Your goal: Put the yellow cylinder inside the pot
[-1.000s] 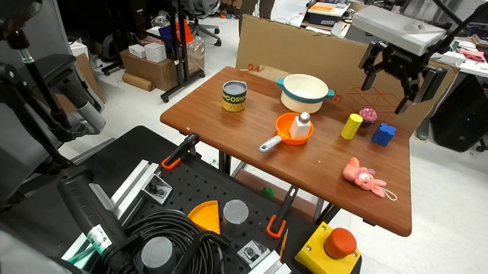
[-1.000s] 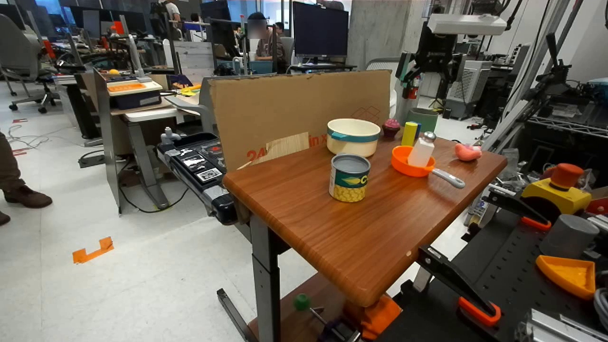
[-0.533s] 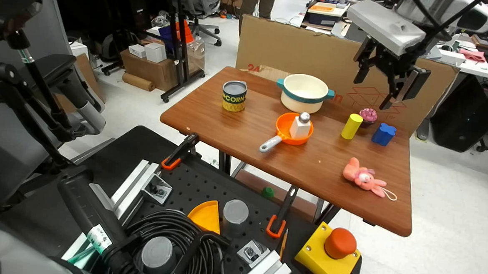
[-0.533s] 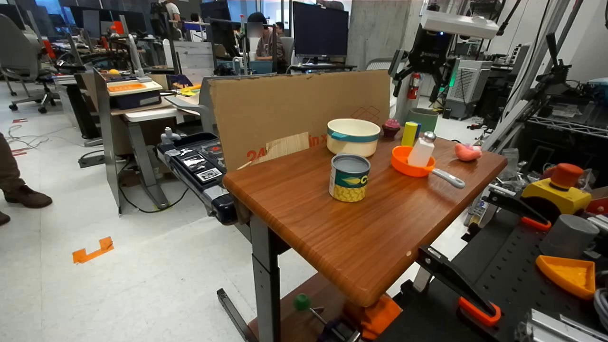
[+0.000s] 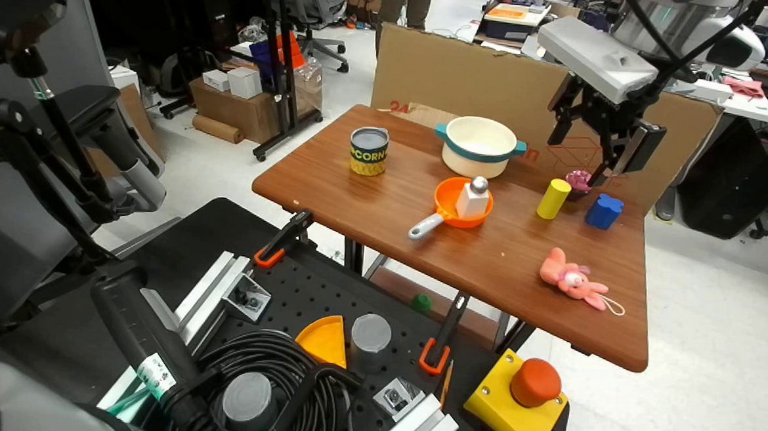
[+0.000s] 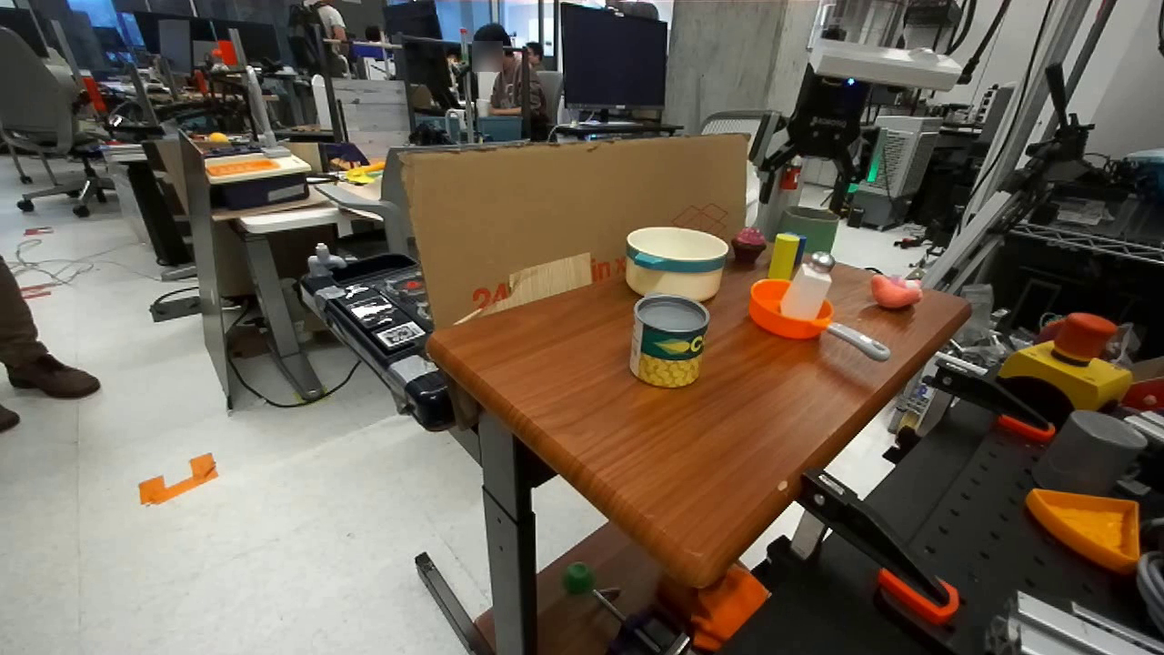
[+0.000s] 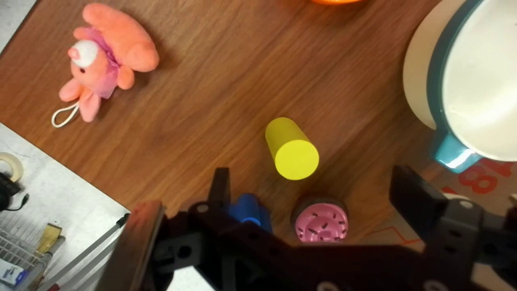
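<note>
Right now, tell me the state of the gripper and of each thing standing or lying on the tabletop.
Gripper: open, holding nothing
Pot: upright, uncovered
Yellow cylinder: upright, outside the pot
Can: upright; whether sealed, unclear
Pan: right way up
Shaker: sitting in the pan
Cupcake: right way up
Blue block: standing, ungripped
Toy: lying down

Your setting: one robotics lab. Shown to you: robot arm (image 5: 683,27), red emergency-stop button (image 5: 536,382), large monitor (image 6: 614,64), office chair (image 6: 38,95).
</note>
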Controlling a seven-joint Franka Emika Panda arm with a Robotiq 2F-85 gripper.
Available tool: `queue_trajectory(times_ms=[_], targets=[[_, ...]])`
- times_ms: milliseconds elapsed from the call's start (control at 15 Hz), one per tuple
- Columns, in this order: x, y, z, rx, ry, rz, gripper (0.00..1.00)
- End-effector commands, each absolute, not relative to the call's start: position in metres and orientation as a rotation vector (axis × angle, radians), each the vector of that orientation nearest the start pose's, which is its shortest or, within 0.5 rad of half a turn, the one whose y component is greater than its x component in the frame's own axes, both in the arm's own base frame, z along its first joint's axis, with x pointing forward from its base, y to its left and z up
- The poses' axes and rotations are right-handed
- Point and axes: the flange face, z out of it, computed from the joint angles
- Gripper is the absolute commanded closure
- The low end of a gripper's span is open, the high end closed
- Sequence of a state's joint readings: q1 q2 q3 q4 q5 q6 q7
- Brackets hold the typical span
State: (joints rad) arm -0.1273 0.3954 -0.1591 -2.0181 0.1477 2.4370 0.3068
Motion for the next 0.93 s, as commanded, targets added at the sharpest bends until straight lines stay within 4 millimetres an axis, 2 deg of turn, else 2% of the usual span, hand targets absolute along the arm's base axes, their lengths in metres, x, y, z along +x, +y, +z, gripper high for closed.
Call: queue_trajectory(times_ms=[0, 467, 867], targets=[[0.578, -0.172, 0.249, -2.93, 1.061, -0.03, 0.0], [0.575, -0.177, 0.241, -2.956, 1.089, -0.04, 0.0], [0.572, -0.182, 0.231, -2.975, 1.143, 0.038, 0.0]])
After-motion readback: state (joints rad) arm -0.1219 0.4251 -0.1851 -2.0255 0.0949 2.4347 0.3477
